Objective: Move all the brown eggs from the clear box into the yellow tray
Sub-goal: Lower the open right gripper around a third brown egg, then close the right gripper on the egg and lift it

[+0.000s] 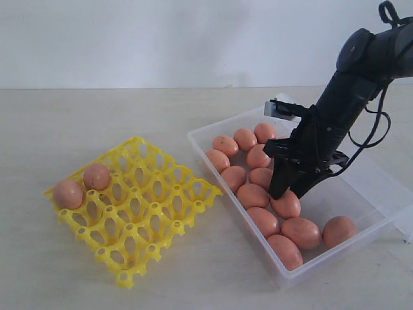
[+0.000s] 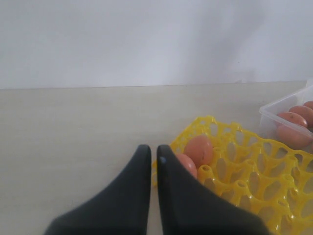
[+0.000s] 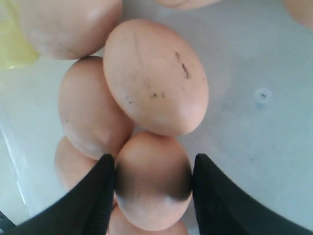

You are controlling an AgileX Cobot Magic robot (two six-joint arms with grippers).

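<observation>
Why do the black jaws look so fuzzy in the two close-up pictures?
Left wrist view: the jaws sit close to the lens and blur, while the yellow tray stays sharper. Right wrist view: the jaws' edges smear, and the brown egg between them is shadowed at its sides. Exterior view: even light, soft shadows, nothing blurry.

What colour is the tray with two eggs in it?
The tray is bright yellow, clearest in the exterior view.

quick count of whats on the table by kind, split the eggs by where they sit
brown eggs in the clear box: 13 visible
brown eggs in the yellow tray: 2
clear box: 1
yellow tray: 1
total: 17 things, 15 of them eggs
</observation>
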